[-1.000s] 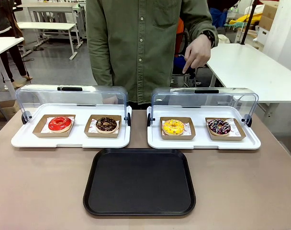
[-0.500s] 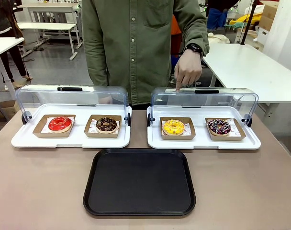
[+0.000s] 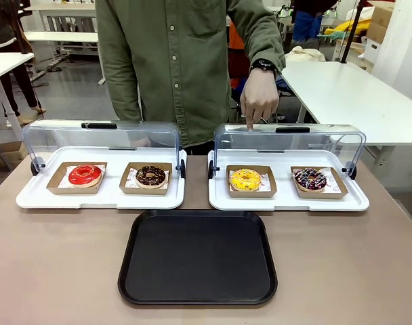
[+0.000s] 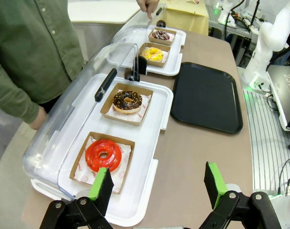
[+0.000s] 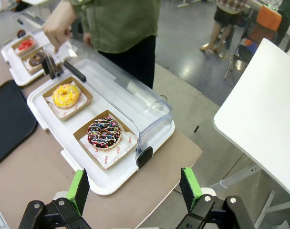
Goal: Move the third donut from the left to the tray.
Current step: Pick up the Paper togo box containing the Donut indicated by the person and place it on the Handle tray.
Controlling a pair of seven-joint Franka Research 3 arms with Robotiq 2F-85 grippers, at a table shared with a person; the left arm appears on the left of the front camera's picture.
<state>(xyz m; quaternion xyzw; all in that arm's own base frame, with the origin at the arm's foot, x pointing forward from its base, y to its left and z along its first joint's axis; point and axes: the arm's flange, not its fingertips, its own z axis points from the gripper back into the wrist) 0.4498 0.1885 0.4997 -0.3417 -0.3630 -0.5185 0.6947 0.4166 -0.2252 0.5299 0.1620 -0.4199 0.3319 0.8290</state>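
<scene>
While both arms hang back, the left tool [image 4: 158, 183] has its jaws wide apart and empty above the end of the left-hand white tray, and the right tool [image 5: 134, 188] is likewise spread and empty off the outer end of the right-hand white tray [image 3: 287, 203]. Nearest on the table [image 3: 57, 271] lies the tray [image 3: 198, 257], black and bare, its long sides running left to right before the robot.

Just beyond its far rim, the third donut [image 3: 245, 179] sits in a brown cardboard holder [image 3: 251, 194], in the left place of the right-hand white tray, beside a dark sprinkled donut [image 3: 310, 178]. It lies flat with its hole facing up. Being a ring it has no long axis, and the square holder sits roughly square to the white tray's front edge.

The right arm looks better placed. A good pick would come down from the near side, pinch a wall of the holder rather than the icing, keep it level, and lift it clear of the white rim before coming back.

Behind stands the clear lid [image 3: 287, 139], rolled back. The person's hand [image 3: 259, 101] points down onto its top, so the approach should stay low and in front.
</scene>
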